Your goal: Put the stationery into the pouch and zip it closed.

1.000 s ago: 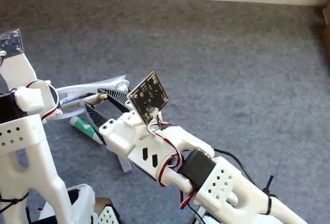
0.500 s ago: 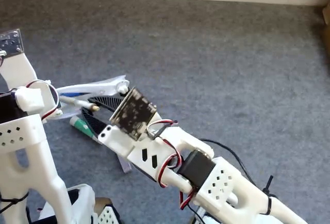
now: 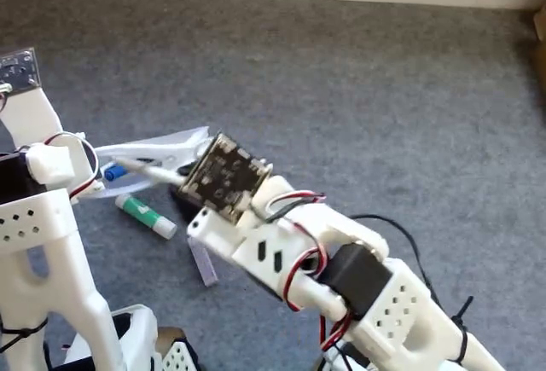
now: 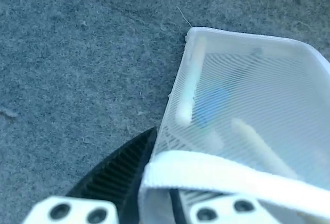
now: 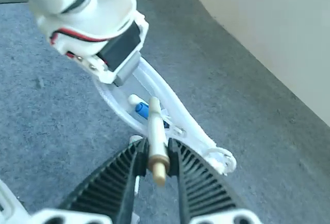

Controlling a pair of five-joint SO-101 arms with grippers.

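The grey, carpet-textured counter (image 3: 384, 89) carries the whole work area. The white left arm (image 3: 43, 217) stands at one side, and the white right arm (image 3: 341, 277) stretches in towards it. Between them lies the translucent white mesh pouch (image 3: 162, 147), with its mouth turned towards the right arm. The left pincer (image 4: 160, 167) is closed on the pouch's white rim band and holds the opening up off the counter. The right pincer (image 5: 155, 149) is clamped on a slim cream-coloured pen (image 5: 154, 126), whose far end sits at or just inside the pouch mouth. A blue-capped item (image 5: 142, 110) and other pale sticks lie inside the mesh. A green-and-white glue stick (image 3: 147, 216) lies on the counter just beside the pouch. A small pale flat strip (image 3: 203, 264) lies near it, close under the right arm.

Hazards from this position:
- If the pen tip catches the rim band or the mesh wall, the pen may pivot in the ribbed jaws or drag the pouch.
- If the pen is released too early, it may slide back out of the raised mouth.
- If the rim band slips from the left pincer, the opening will probably collapse.
- The right arm could sweep the glue stick or the strip away, because both lie close under it.
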